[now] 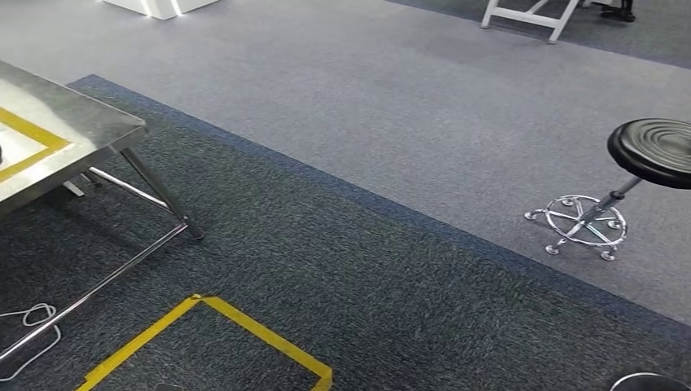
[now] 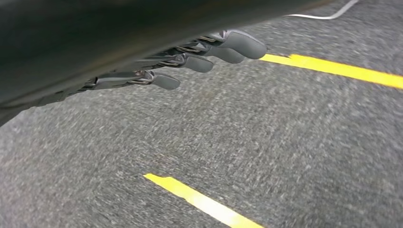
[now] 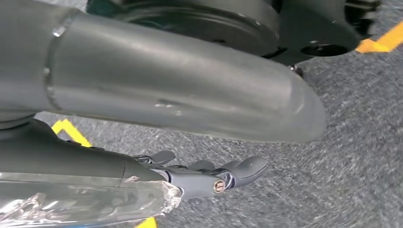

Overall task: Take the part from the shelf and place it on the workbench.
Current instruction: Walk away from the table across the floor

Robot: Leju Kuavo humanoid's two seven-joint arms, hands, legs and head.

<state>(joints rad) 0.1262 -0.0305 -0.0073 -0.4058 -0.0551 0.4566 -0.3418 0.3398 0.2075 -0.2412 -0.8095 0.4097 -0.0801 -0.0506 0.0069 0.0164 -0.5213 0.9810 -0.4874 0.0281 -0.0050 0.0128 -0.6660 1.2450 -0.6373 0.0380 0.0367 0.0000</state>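
Nearby, a black stool [image 1: 656, 151] stands beside the steel workbench [image 1: 57, 134]; left hand [image 2: 190, 57] empty, fingers apart; right hand [image 3: 209, 175] empty too.

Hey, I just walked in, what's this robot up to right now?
Nothing is being handled at the moment. The left hand hangs over dark carpet crossed by yellow tape, fingers stretched out and holding nothing. The right hand also hangs near the floor; something clear and glossy lies along it, but what it is cannot be told. Ahead, a steel workbench stands to the left and a black stool to the right.
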